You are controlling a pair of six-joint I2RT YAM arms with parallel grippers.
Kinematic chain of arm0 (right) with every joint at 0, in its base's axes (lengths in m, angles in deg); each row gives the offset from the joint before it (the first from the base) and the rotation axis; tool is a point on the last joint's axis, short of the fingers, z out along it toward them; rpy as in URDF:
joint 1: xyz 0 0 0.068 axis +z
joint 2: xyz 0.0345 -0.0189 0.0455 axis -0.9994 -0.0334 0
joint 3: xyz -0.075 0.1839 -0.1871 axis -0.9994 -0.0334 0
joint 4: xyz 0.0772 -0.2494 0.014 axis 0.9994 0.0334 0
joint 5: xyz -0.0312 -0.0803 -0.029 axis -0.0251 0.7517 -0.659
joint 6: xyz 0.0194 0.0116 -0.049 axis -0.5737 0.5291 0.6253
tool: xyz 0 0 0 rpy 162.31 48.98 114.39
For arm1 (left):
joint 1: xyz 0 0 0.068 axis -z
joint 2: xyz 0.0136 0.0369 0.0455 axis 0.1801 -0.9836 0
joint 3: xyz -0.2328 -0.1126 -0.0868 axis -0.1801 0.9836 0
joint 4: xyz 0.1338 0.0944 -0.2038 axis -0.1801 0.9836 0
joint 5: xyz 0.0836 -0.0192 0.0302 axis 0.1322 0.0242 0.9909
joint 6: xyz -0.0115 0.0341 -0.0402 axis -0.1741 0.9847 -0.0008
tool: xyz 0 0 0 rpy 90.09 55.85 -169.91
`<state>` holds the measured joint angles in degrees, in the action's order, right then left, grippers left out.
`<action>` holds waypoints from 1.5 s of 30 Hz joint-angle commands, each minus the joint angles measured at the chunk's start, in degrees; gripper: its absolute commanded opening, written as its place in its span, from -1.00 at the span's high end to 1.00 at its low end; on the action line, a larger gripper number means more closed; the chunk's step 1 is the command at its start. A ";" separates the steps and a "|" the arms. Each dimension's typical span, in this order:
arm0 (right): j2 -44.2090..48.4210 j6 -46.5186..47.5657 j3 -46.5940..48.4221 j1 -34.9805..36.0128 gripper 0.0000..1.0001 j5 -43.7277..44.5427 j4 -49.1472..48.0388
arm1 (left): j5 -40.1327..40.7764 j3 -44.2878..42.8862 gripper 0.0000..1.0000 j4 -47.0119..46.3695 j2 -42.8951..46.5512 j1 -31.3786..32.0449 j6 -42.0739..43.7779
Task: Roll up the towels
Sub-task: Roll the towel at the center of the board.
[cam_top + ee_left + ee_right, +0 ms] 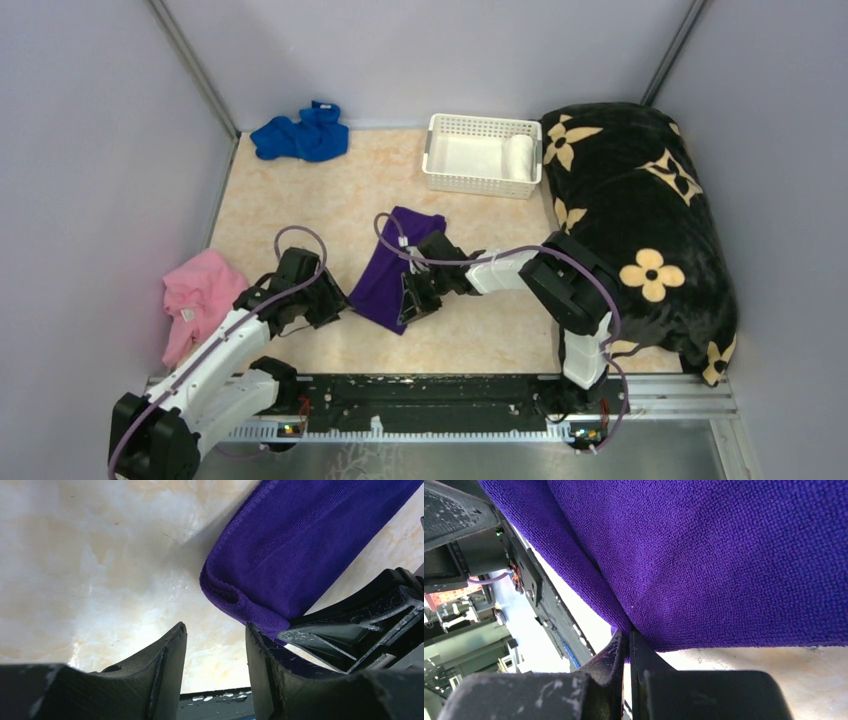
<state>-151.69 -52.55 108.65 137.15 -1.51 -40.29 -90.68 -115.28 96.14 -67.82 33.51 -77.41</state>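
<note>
The dark purple towel [392,262] lies as a folded strip, slanting across the middle of the table. My right gripper [408,304] is shut on its near end, pinching the cloth's edge [724,555] between the fingertips [629,631]. My left gripper [338,306] stands open just left of that same end, nothing between its fingers [215,626]; the towel's folded corner [235,590] lies just beyond the right finger. The bright blue towel [300,136] is crumpled at the back left. A cream-white towel [518,156] sits rolled in the basket.
A white plastic basket [470,180] stands at the back centre. A pink cloth [200,295] lies by the left wall beside my left arm. The big black flowered blanket [640,230] fills the right side. Grey walls close in the table on three sides.
</note>
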 commanded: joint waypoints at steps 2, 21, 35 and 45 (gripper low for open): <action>-0.62 1.74 2.19 -0.33 1.00 -0.06 0.63 | -3.53 0.80 -0.07 -6.44 -3.71 0.08 1.06; 11.21 16.61 8.69 7.50 0.46 26.24 16.30 | 3.66 7.73 0.07 -13.42 -9.93 -0.44 -0.99; 9.46 27.22 11.04 19.02 0.24 34.57 10.35 | 3.70 7.59 0.08 -13.62 -11.62 -0.54 -0.53; 3.88 30.16 10.51 20.43 0.24 40.44 12.25 | 3.50 7.12 0.08 -13.38 -11.99 -0.53 -0.03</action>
<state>-147.18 -24.64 118.00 156.51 34.47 -27.39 -89.26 -109.54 80.32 -77.98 33.36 -78.67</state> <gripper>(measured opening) 0.378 0.458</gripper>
